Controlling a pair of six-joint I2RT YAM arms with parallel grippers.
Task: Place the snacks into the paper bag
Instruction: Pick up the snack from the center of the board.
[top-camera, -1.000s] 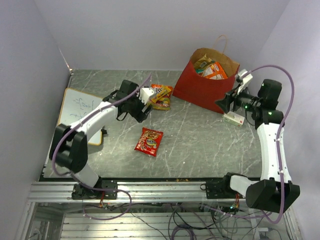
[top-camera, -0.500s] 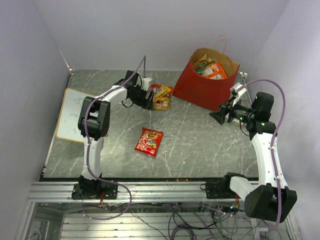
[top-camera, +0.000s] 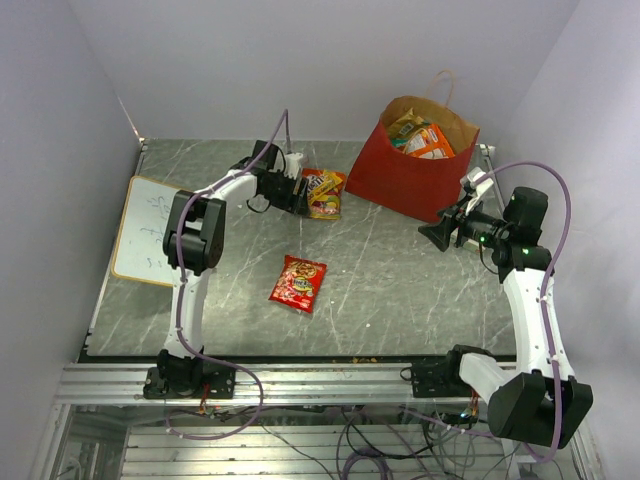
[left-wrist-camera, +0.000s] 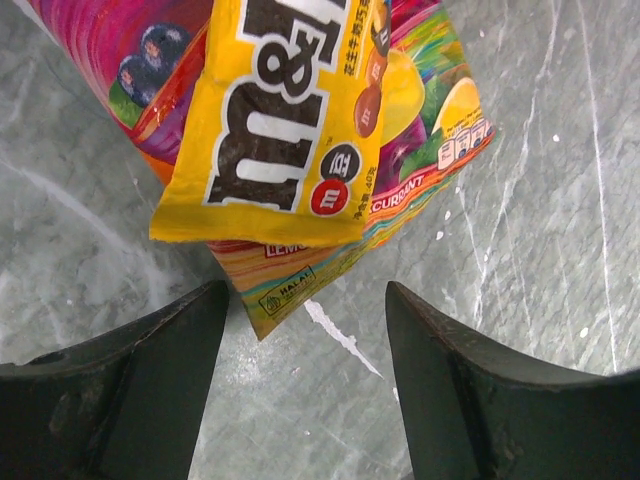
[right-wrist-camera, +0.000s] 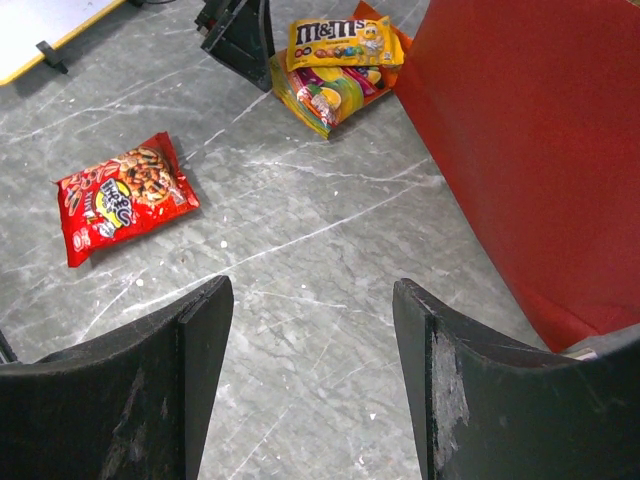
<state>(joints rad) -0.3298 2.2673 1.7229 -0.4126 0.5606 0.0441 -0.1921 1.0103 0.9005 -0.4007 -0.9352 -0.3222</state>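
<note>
Left gripper: jaws wide apart, empty, tips just short of the yellow M&M's pack, which lies on a rainbow candy pack. Small red packet mid-table. Paper bag upright at far right, packets inside. Right gripper: apart, empty, beside the bag.

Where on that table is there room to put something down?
Widest bare patch: between the red packet, the paper bag and the near edge. A smaller one lies between the whiteboard and that packet. Crowded at the back, where the left hand is at the candy packs beside the bag.
</note>
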